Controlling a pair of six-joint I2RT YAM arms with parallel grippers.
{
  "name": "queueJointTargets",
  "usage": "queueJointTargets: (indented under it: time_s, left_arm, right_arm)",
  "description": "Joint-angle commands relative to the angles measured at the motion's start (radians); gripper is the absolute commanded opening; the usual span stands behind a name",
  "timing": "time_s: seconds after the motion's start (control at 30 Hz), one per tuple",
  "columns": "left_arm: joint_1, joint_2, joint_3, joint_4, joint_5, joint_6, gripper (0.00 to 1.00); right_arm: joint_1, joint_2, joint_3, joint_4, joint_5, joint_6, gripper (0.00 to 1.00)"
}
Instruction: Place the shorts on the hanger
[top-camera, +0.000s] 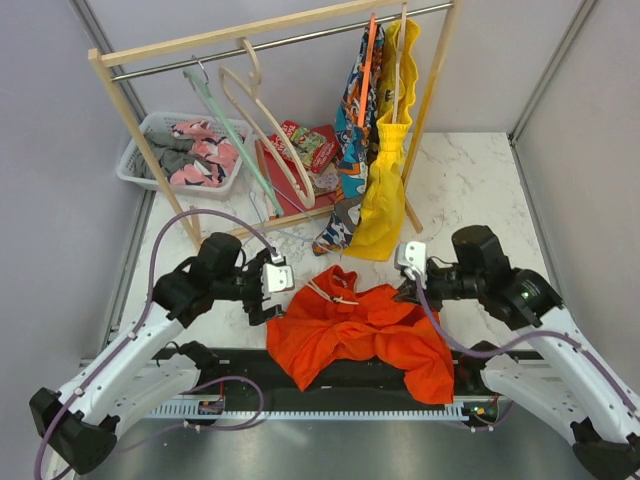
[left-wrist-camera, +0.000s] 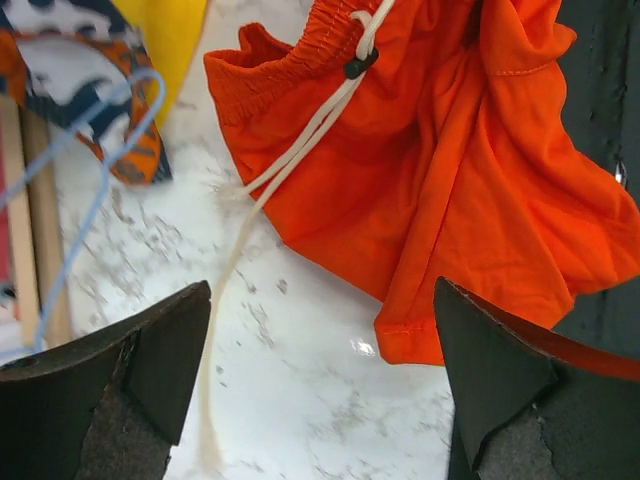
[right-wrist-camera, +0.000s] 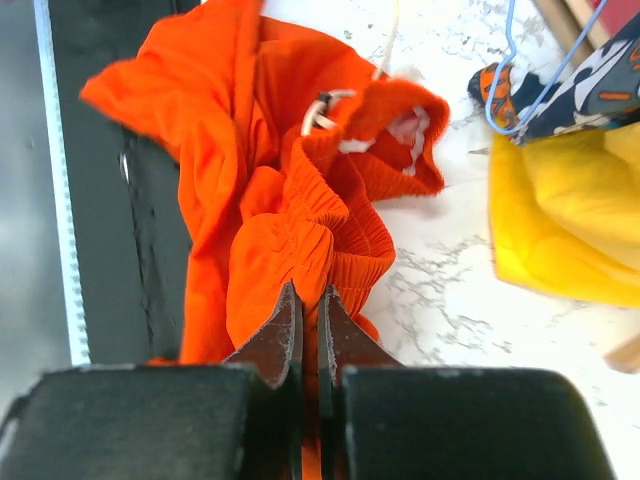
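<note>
Shorts (top-camera: 360, 335) lay crumpled at the near table edge, partly over a black strip (top-camera: 240, 365). At their 3 o'clock the right gripper (right-wrist-camera: 310, 300) had its jaws pinched closed on the gathered waistband. At 9 o'clock the left gripper (left-wrist-camera: 322, 310) stood wide open, holding nothing, just beside the cloth. Grasping looked the step in hand. Next the left jaws needed a waistband hold, before the light-blue hanger (right-wrist-camera: 497, 62), lying beyond toward 12 o'clock.

From the shorts (top-camera: 360, 330) in the top view, we find bare table (top-camera: 470, 190) at 1 o'clock; at 12 o'clock the hanging yellow garment (top-camera: 385, 200) blocks the way, and at 11 o'clock the hanger (left-wrist-camera: 155, 90) and rack (top-camera: 147, 150) crowd the marble
</note>
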Motion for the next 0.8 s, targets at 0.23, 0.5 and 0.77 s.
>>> queueJointTargets:
  time_s: [0.23,0.5,0.77]
  left_arm:
    - [-0.295,0.212,0.011,0.357,-0.057,0.227,0.98]
    - [-0.375,0.515,0.228,0.453,-0.085,0.249,1.00]
    - [-0.355,0.820,0.497,0.121,0.019,0.468,0.96]
  right_arm:
    - [0.000,-0.165,-0.002,-0.492,-0.099,-0.972,0.00]
    - [0.000,-0.220,-0.069,-0.613,-0.079,-1.402,0.00]
    - [0.000,-0.211,-0.092,-0.612,-0.085,-1.470,0.00]
